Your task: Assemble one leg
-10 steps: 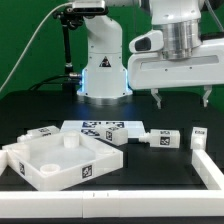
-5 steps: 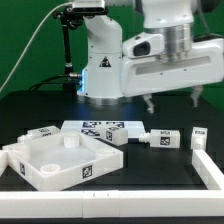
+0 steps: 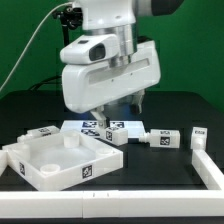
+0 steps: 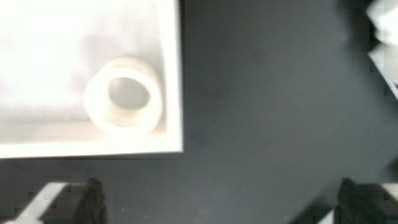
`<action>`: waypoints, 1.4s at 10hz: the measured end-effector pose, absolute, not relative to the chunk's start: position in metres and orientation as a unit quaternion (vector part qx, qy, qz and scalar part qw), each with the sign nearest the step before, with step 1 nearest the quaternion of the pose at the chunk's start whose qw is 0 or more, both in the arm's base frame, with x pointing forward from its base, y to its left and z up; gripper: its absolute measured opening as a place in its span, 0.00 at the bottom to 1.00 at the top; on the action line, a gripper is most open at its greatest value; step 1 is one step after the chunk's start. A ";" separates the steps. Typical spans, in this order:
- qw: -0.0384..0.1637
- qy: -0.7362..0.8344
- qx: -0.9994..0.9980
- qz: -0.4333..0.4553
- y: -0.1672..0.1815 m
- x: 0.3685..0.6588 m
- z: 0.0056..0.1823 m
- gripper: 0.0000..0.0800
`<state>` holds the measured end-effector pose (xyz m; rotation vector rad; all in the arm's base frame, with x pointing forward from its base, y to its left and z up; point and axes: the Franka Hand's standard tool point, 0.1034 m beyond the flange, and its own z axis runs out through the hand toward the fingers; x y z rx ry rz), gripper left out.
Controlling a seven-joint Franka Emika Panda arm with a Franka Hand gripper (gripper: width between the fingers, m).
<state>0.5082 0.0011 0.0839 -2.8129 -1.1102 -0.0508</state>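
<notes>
gripper [image 3: 120, 107] hangs near tray [image 3: 60, 172], marker board [image 3: 85, 126] and leg [image 3: 162, 140].

I see bare bench [image 4: 258, 110] between the tips of my spread pincer [image 4: 217, 200]; the white tray [image 4: 71, 60] (round socket [image 4: 125, 95] by its edge) crowds one side of that gap.

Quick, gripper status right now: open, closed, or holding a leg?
Gripper: open, holding nothing.
</notes>
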 end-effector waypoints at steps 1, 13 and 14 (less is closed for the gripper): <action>0.057 -0.379 -0.923 -0.016 0.002 0.508 0.084 0.81; 0.028 -0.367 -0.930 -0.012 -0.118 0.540 0.067 0.81; 0.023 -0.361 -0.932 -0.014 -0.134 0.537 0.060 0.81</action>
